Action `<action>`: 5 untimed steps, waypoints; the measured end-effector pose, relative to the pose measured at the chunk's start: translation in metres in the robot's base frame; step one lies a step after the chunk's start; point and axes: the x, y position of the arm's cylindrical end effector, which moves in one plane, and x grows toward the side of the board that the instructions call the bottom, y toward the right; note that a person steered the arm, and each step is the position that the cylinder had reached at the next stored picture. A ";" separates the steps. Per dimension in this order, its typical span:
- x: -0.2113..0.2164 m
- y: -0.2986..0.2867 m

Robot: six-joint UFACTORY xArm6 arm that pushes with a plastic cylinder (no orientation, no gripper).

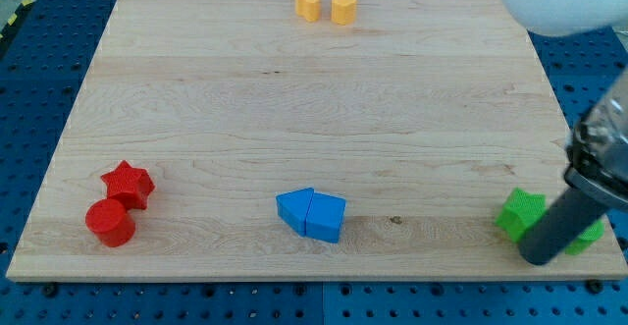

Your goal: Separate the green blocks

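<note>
Two green blocks lie at the view's bottom right on the wooden board [314, 109]. A green star-shaped block [519, 213] is on the left and a second green block [589, 237] is on the right, mostly hidden behind my rod. My tip [538, 257] rests on the board between them, just below and right of the green star. I cannot tell whether the tip touches either block.
Two blue blocks [312, 214] sit together at the bottom centre. A red star [129, 183] and a red cylinder [110, 223] sit at the bottom left. Two yellow blocks [325, 5] stand at the top centre. The board's right edge is near the green blocks.
</note>
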 end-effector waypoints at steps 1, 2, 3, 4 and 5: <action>-0.024 -0.029; -0.048 -0.052; -0.090 -0.071; -0.104 -0.029; -0.084 0.052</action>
